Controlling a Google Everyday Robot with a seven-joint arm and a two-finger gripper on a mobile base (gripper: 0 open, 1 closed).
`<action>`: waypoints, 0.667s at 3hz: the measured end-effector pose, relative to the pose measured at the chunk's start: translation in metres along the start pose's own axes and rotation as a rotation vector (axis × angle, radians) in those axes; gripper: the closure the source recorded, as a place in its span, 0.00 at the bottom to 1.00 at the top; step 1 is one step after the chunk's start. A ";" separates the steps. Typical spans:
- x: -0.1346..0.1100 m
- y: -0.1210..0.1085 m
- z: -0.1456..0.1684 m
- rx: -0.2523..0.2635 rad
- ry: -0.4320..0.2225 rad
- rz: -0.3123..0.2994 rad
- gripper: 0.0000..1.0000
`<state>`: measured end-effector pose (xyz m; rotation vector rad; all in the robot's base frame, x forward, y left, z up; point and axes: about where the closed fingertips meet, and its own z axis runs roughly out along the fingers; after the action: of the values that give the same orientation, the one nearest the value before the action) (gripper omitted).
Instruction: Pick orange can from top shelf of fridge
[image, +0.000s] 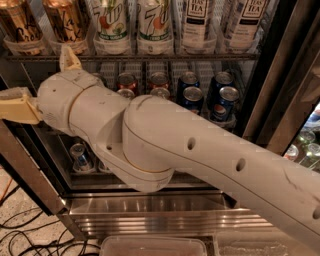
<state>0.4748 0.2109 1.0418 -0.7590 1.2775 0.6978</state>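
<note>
Two tall copper-orange cans with dark script stand at the left end of the top shelf (150, 58), one orange can (14, 24) at the far left and a second one (64, 21) beside it, each in a clear tray. My gripper (37, 80) is at the left, just below that shelf and in front of the fridge (165, 215). Its beige fingers are spread apart, one (16, 108) pointing left and one (69, 58) pointing up toward the second can. It holds nothing. My white arm crosses the view from the lower right.
Two white-green 7Up cans (111, 22) and two tea bottles (196, 22) fill the rest of the top shelf. Red and blue soda cans (222, 100) stand on the rack below. A slanted steel door frame (30, 175) is at the left, with cables on the floor.
</note>
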 end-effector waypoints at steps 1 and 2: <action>0.000 0.000 0.000 0.000 0.000 0.000 0.00; 0.011 -0.016 0.010 0.050 0.013 0.006 0.00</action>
<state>0.4947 0.2102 1.0335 -0.7205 1.3054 0.6646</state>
